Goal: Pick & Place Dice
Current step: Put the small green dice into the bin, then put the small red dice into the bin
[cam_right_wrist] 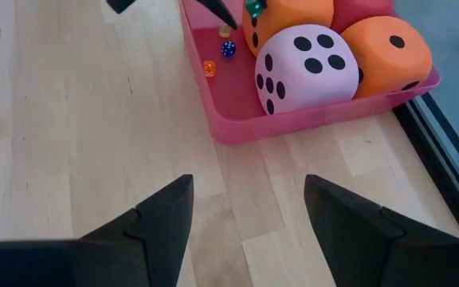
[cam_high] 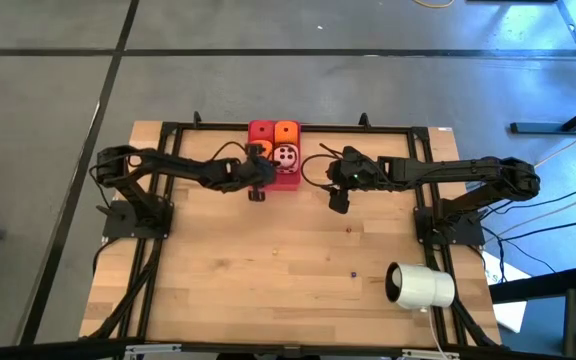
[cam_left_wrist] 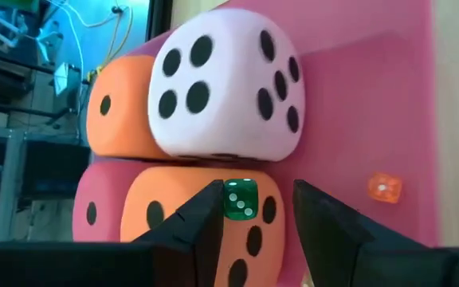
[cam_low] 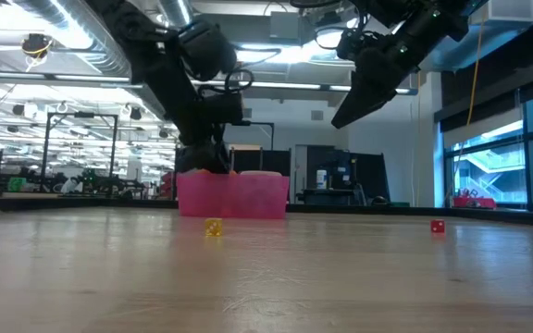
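Note:
A pink tray [cam_high: 290,183] at the table's far middle holds several big soft dice: two orange [cam_left_wrist: 118,104], one pale pink [cam_left_wrist: 221,88], one red [cam_left_wrist: 98,207]. Small dice lie on its floor: orange [cam_left_wrist: 384,188], blue [cam_right_wrist: 228,49]. My left gripper [cam_left_wrist: 257,199] hangs over the tray's near left part, open, with a tiny green die [cam_left_wrist: 240,199] at one fingertip. My right gripper [cam_right_wrist: 249,191] stands open above bare table, just right of the tray [cam_right_wrist: 237,127], with nothing between its fingers. My left gripper has the tiny green die beside the inner side of one fingertip [cam_left_wrist: 213,209], in the air above an orange soft die. A clear gap separates it from the other finger [cam_left_wrist: 317,209], so it is not pinched. Whether it touches that fingertip I cannot tell.
Small dice lie loose on the wooden table: yellow [cam_high: 274,252], red [cam_high: 348,229], blue [cam_high: 354,272]. A white cylinder [cam_high: 420,285] lies at the near right. Black frame rails run along the table's edges.

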`<state>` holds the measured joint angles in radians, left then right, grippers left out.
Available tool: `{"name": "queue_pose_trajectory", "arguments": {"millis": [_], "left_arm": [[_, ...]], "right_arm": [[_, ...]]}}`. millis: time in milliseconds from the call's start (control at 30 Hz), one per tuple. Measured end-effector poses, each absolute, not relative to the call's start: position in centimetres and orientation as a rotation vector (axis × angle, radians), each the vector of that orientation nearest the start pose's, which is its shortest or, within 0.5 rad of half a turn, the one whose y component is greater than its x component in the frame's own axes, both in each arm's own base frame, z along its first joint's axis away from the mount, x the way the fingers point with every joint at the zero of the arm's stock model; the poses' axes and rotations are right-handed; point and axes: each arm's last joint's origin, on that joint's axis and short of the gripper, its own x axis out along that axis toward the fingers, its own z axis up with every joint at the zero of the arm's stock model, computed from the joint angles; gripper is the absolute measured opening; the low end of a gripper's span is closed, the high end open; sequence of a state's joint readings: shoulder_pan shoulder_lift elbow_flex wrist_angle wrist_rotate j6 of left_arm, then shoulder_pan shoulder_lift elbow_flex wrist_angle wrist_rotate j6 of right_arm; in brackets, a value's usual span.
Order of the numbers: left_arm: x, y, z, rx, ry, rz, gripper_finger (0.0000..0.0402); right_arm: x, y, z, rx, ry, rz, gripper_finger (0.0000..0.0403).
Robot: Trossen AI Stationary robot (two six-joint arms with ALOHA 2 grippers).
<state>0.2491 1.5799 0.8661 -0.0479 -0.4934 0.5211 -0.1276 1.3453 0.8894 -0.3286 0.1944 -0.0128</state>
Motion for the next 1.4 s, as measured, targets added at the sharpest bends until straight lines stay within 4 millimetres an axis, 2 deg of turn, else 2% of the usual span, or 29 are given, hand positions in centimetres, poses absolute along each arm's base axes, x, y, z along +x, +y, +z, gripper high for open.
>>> {"name": "queue_pose_trajectory", "arguments": {"millis": [100, 433, 600, 800, 933, 1100, 1233, 1400], "left_arm": [[30.1, 9.0, 18.8, 0.575, 0.946, 0.503, 0.0146], [29.6, 10.7, 18.8, 0.534, 0.956, 0.54, 0.0144], [29.7, 10.7, 18.9, 0.528, 0.94, 0.534, 0.0143], [30.1, 9.8, 19.0, 0.573, 0.922, 0.505, 0.0143], [30.6, 8.6, 19.2, 0.583, 0.889, 0.507, 0.0143], [30.9, 7.0, 19.2, 0.598, 0.878, 0.472, 0.0143], [30.2, 6.4, 20.4, 0.584, 0.863, 0.431, 0.0143], [28.5, 6.3, 23.5, 0.365, 0.711, 0.267, 0.0143]], "right_arm": [[27.2, -4.1, 23.9, -0.041, 0.79, -0.299, 0.024], [27.2, -4.1, 23.9, -0.041, 0.79, -0.299, 0.024], [27.2, -4.1, 23.9, -0.041, 0.79, -0.299, 0.024], [27.2, -4.1, 23.9, -0.036, 0.789, -0.301, 0.024], [27.2, -4.0, 23.8, 0.028, 0.78, -0.324, 0.024], [26.6, -4.0, 22.5, 0.052, 0.836, -0.328, 0.024], [26.6, -3.5, 22.3, 0.075, 0.855, -0.227, 0.024], [26.1, -2.6, 21.9, 0.125, 0.93, -0.18, 0.024]]}}
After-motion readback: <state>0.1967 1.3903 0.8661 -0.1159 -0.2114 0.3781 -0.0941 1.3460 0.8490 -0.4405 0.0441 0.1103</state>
